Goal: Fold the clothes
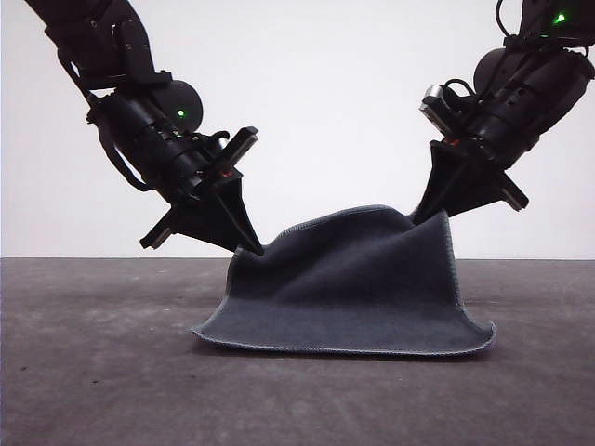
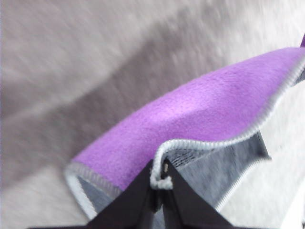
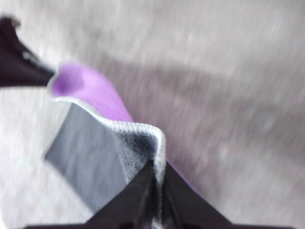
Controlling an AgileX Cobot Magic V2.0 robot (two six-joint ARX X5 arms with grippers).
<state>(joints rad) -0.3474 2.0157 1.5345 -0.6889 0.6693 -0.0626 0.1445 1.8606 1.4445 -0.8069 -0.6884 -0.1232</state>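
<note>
The clothes are one small cloth [image 1: 358,293], dark grey-blue toward the front camera, with light grey stitched edging. Its near edge rests on the table while its far edge is lifted. My left gripper [image 1: 253,247] is shut on the cloth's raised left corner. My right gripper [image 1: 435,214] is shut on the raised right corner, which hangs higher. In the left wrist view the bright purple face [image 2: 205,112] curves away above the gripper [image 2: 159,183] pinching the stitched hem. The right wrist view shows the gripper [image 3: 155,179] clamped on the hem, grey face [image 3: 90,152] beside purple [image 3: 90,90].
The dark grey table [image 1: 102,372] stretches flat around the cloth, with a plain white wall behind it. The left gripper's fingers [image 3: 19,62] appear at the far corner in the right wrist view.
</note>
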